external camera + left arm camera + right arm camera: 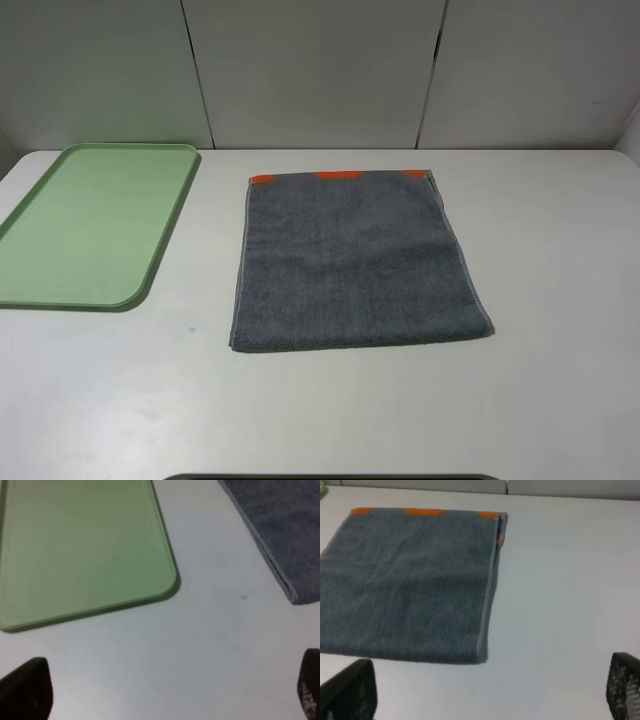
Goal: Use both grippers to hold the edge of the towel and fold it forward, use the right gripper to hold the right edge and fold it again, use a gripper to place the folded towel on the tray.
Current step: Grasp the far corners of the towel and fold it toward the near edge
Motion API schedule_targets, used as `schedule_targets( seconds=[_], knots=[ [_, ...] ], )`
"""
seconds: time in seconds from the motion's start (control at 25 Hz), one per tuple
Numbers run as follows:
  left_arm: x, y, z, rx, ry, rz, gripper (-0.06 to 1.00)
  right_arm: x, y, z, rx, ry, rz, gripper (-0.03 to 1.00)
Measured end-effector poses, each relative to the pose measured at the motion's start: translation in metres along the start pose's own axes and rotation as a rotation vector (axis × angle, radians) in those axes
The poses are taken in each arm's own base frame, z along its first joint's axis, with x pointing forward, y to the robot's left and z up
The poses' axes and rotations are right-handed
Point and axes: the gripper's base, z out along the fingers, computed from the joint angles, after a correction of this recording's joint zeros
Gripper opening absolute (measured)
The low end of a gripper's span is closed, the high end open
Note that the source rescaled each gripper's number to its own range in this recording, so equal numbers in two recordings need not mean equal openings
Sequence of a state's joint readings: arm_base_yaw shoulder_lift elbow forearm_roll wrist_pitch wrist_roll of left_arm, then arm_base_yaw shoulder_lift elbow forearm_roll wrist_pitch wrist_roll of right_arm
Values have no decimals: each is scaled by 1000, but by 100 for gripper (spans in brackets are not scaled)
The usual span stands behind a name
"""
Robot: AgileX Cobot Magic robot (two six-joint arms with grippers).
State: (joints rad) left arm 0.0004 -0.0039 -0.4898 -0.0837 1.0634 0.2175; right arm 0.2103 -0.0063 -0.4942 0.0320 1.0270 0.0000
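A grey towel (355, 262) lies flat on the white table, folded once, with an orange strip along its far edge. It also shows in the right wrist view (410, 580) and its near left corner in the left wrist view (285, 535). A light green tray (90, 225) sits empty at the left; it also shows in the left wrist view (80, 550). Neither gripper shows in the exterior view. My left gripper (165, 690) is open above bare table near the tray's corner. My right gripper (490, 690) is open, near the towel's near right corner, holding nothing.
The white table (560, 300) meets a pale panelled wall (320, 70) at the back. A small teal speck (190, 327) marks the table between tray and towel. A dark edge (330, 477) shows at the front.
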Motion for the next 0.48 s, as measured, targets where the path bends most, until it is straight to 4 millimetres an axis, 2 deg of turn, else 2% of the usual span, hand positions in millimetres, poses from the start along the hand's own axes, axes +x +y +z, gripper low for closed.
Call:
schedule_targets(
  seconds=[0.48],
  knots=[
    [0,0,0,0,0,0,99,0,0,0,0,0,0,100]
  ],
)
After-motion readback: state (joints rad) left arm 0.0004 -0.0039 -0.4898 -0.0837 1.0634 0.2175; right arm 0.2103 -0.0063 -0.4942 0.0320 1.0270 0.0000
